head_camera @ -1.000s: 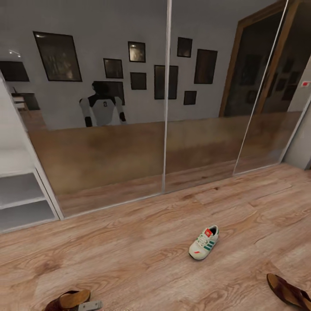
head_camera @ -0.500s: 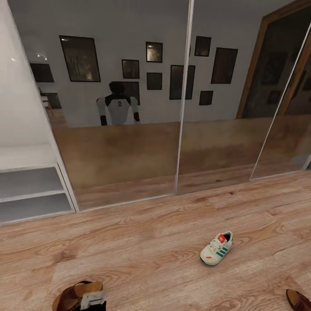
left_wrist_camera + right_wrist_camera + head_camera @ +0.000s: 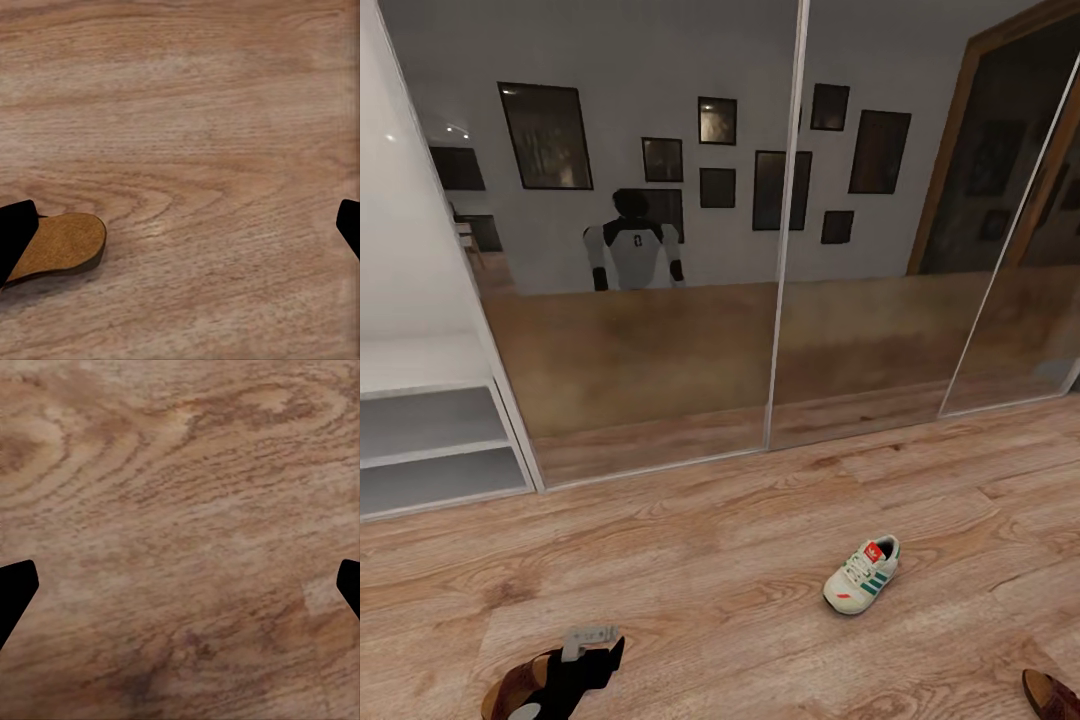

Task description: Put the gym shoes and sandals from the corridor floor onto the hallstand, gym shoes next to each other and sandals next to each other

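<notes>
While toe points near-left, the gym shoe (image 3: pixel 861 575) lies diagonally on floor (image 3: pixel 710 560)

- Head view: even, diffuse, fairly dim illumination with no single evident source; the corridor floor (image 3: pixel 740 590) is uniformly lit, and the gym shoe (image 3: pixel 861 575) casts only a faint contact shadow
- Mirrored panels (image 3: pixel 660 260) give a soft, hazy reflection; a small bright glint sits at their upper left
- Vertical panel edges lean outward toward the frame borders, indicating wide-angle distortion
- Left wrist view: flat light, slightly soft wood grain; a thin dark shadow rims the sandal (image 3: pixel 60 247) beside one dark fingertip
- Right wrist view: close, mildly blurred grain, no glare
</notes>
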You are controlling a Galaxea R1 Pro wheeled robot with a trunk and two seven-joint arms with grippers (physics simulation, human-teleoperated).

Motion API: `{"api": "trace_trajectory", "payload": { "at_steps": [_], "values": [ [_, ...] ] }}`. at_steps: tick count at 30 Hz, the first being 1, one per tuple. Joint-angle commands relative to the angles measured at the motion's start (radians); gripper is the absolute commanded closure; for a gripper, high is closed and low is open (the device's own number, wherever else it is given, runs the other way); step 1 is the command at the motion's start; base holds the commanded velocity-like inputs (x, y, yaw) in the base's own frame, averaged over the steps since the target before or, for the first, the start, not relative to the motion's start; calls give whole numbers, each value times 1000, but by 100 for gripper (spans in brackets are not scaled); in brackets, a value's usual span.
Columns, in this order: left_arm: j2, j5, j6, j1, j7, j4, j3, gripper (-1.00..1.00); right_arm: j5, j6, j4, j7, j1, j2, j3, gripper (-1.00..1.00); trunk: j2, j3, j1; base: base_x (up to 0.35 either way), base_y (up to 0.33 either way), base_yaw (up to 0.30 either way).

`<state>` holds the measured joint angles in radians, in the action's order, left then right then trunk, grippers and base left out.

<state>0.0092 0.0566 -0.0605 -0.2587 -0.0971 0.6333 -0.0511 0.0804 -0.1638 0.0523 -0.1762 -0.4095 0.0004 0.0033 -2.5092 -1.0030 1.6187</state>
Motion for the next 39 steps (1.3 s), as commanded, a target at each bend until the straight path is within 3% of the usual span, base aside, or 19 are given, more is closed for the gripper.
{"api": "trace_trajectory", "payload": {
  "at_steps": [1, 10, 39],
  "values": [
    [0, 6, -2, -1, -9, -1, -4, -100, 9, -6, 4, -5, -2, 0, 0, -100, 0, -1, 0, 0, 0, 0],
    [3, 5, -1, -1, -12, -3, -5, -100, 9, -6, 4, -5, -2, 0, 0, -100, 0, -1, 0, 0, 0, 78],
    [3, 5, 0, -1, -12, -6, -4, -100, 9, -5, 4, -5, -2, 1, 0, -100, 0, -1, 0, 0, 0, 292]
  ]
}}
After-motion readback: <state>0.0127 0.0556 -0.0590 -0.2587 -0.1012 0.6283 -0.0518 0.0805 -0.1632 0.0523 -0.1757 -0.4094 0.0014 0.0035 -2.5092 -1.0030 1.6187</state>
